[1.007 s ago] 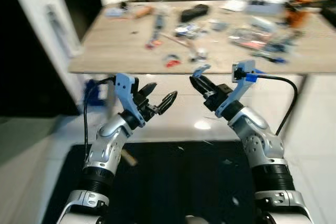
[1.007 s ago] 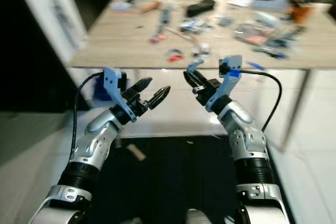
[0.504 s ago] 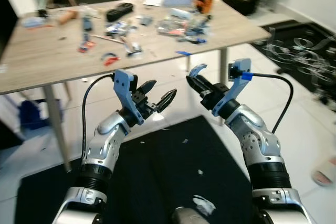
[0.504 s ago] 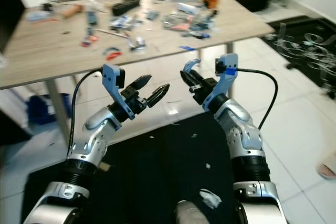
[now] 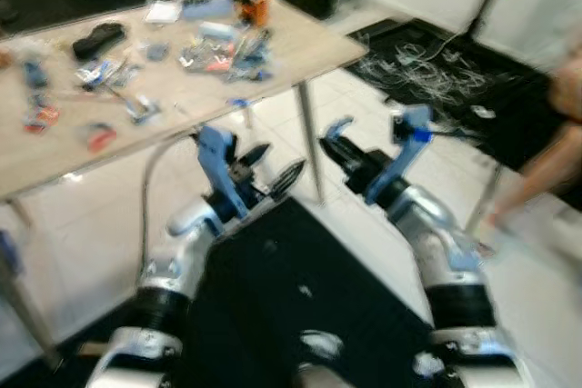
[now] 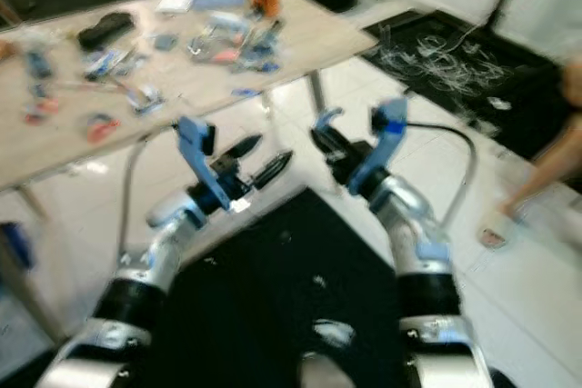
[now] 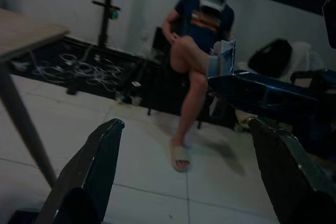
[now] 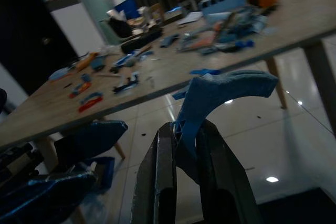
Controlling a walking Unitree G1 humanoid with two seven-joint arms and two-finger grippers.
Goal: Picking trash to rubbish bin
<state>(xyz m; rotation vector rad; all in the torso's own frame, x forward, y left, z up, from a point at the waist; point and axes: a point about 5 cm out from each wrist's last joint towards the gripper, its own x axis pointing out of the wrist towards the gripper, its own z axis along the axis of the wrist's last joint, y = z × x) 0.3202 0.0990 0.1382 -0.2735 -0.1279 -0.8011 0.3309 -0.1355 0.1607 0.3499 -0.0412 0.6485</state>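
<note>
In front of the chest, both arms are held raised above a black mat (image 5: 300,288) on a white tiled floor (image 5: 91,224). The head views are blurred.

The left gripper (image 5: 273,170) is seen with its fingers spread apart and nothing between them (confirmed in the left wrist view, where the two black fingers (image 7: 97,166) stand wide apart with floor visible in the gap).

The right gripper (image 5: 335,138) is closed on a curved blue scrap (image 8: 220,90). In the right wrist view the scrap is pinched at its lower end between the two black fingers (image 8: 157,182) and arcs up and over beyond the tips. In the left eye view the same blue scrap is visible at the tip of the right gripper, held in the air.

A wooden table (image 5: 300,47) is located beyond the grippers, cluttered with small tools and parts; an orange item (image 5: 252,6) sits near its far edge. A tangle of cables (image 5: 409,52) lies on a dark mat to the right of the table.

A seated person (image 7: 202,30) is visible in the left wrist view, legs crossed, a sandal (image 7: 179,157) on the floor. A blurred limb of a person (image 5: 546,156) is seen at the right edge of the head views.

A few pale bits (image 5: 318,344) lie on the black mat near the robot.
</note>
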